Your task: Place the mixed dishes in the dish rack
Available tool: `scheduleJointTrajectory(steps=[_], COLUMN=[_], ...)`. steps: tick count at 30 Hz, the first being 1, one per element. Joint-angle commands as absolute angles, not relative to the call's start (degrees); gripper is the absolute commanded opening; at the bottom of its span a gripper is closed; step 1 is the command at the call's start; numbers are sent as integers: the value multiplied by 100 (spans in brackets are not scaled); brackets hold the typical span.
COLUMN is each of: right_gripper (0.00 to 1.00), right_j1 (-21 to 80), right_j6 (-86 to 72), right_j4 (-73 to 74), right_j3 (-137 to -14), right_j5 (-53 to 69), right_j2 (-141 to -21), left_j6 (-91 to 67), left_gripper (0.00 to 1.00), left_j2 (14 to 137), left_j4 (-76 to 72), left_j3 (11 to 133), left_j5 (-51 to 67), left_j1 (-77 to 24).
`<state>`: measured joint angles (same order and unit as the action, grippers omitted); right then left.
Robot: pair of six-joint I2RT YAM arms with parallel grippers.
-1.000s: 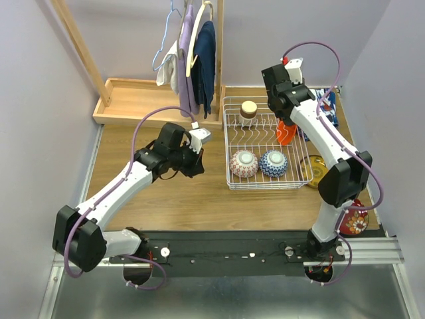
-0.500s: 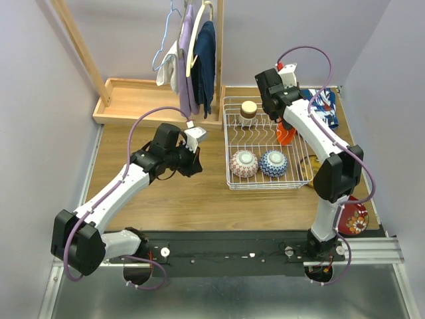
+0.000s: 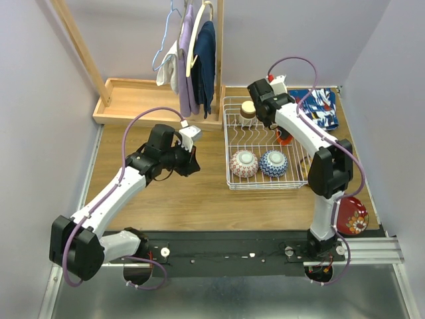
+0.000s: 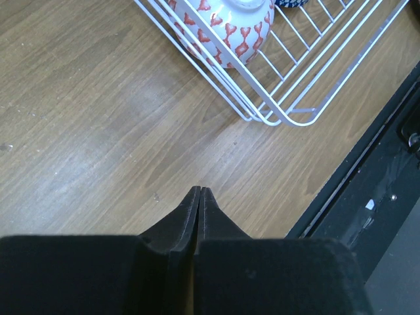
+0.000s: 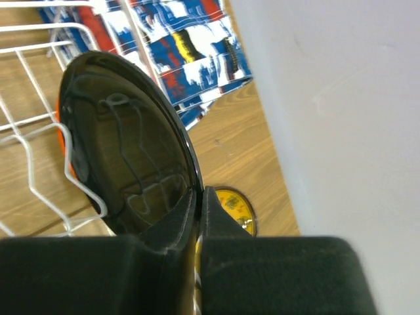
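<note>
The white wire dish rack [image 3: 267,178] holds a red-white bowl [image 3: 244,163], a blue-patterned bowl [image 3: 273,163], a tan cup [image 3: 248,108] and an upright orange plate [image 3: 285,137]. My right gripper [image 5: 200,191] is shut on the rim of a glossy black plate [image 5: 125,151], which stands on edge among the rack wires [image 5: 29,164] in front of the orange plate [image 5: 60,134]. A yellow plate [image 5: 237,209] lies on the table beyond. A dark red plate [image 3: 353,219] sits at the near right. My left gripper [image 4: 199,190] is shut and empty over bare wood, left of the rack [image 4: 289,118].
A shallow wooden tray [image 3: 133,100] and a stand of hanging clothes [image 3: 196,60] are at the back left. A blue-red patterned cloth [image 5: 190,46] lies right of the rack. The black rail [image 3: 232,249] runs along the near edge.
My right arm has moved down at the rack's back, carrying the black plate. My left arm has drawn back slightly to the left.
</note>
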<state>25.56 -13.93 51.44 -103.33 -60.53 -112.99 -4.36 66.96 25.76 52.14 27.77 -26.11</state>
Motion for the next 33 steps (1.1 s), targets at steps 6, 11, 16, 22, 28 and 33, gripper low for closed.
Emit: scheduleJointTrajectory(steps=[6,11,16,22,28,33], right_gripper=[67,79,94,100,99,99], right_j1=[2602,2505,1295,-561,-914,-1440], right_j6=[-976,-633,-817,-528,-62,-79], right_j4=[5282,5230,5396,5722,5441,4914], right_j3=[-10678,-10381,-9985,-9502,-8018,-7067], right_j5=[-4765,-3763,-2115,-292,-176,237], right_j2=[-11259,-10522,-9976,-9800,-9431,-9299], left_j6=[-492,-335,-88,403,711,1474], left_gripper=[13,16,27,53,59,60], left_j2=[6635,6846,7198,7506,7567,7672], left_j4=[2452,2627,2900,3260,3656,4296], left_j3=[5124,5352,5729,6160,6161,6135], left_j5=[2936,2901,2795,2558,2593,2681], left_j1=[-2514,-2514,-2514,-2470,-2382,-2356])
